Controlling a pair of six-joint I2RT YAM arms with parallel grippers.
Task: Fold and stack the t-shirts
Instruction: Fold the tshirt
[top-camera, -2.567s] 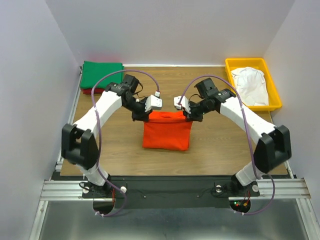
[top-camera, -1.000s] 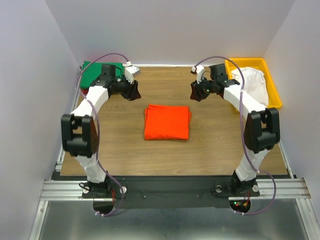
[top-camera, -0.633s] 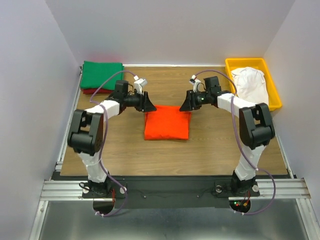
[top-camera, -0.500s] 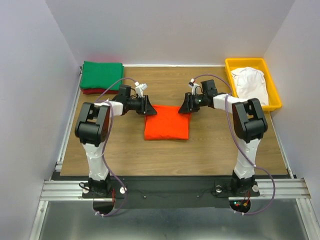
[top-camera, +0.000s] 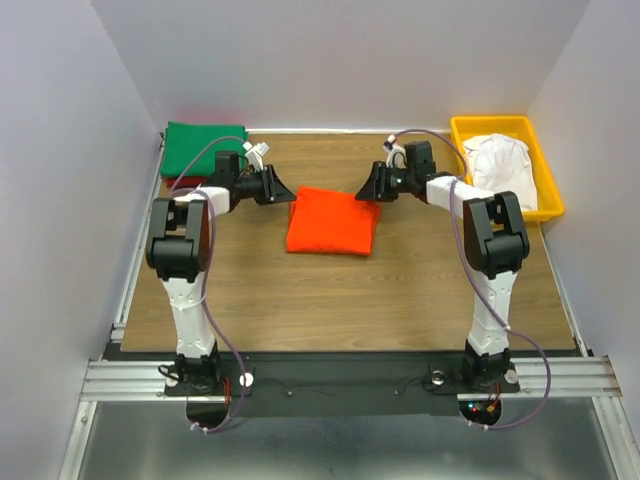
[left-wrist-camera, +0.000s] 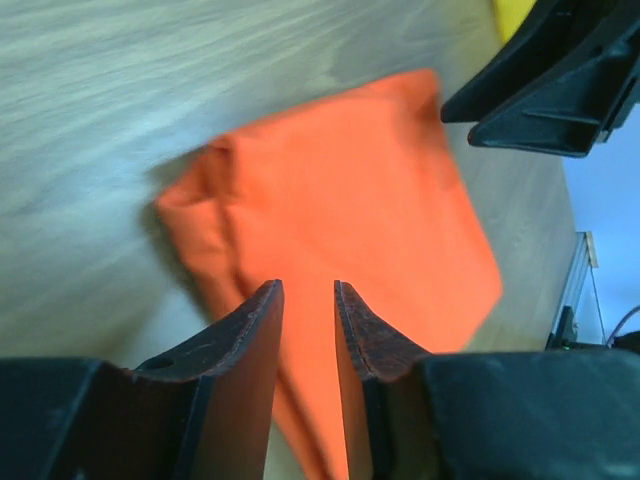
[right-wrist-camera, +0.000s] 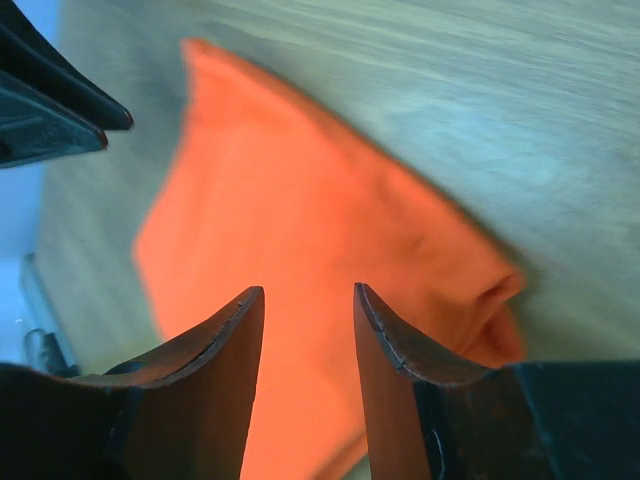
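Orange shirt (top-camera: 331, 221) slid farther back; left hand (top-camera: 285, 192) and right hand (top-camera: 364, 190) narrowly parted at its far corners

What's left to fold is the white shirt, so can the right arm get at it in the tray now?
Probably yes. The white shirt lies uncovered in the yellow tray close beside the right arm, nothing between; the right gripper stands open over the orange shirt.

On the table (top-camera: 330, 300), a folded t-shirt (top-camera: 331, 221) lies centrally, nearer the far edge; stacked shirts (top-camera: 205, 150) occupy the far-left corner, a tray (top-camera: 490, 122) (a loose shirt (top-camera: 503, 165) inside) the far-right.
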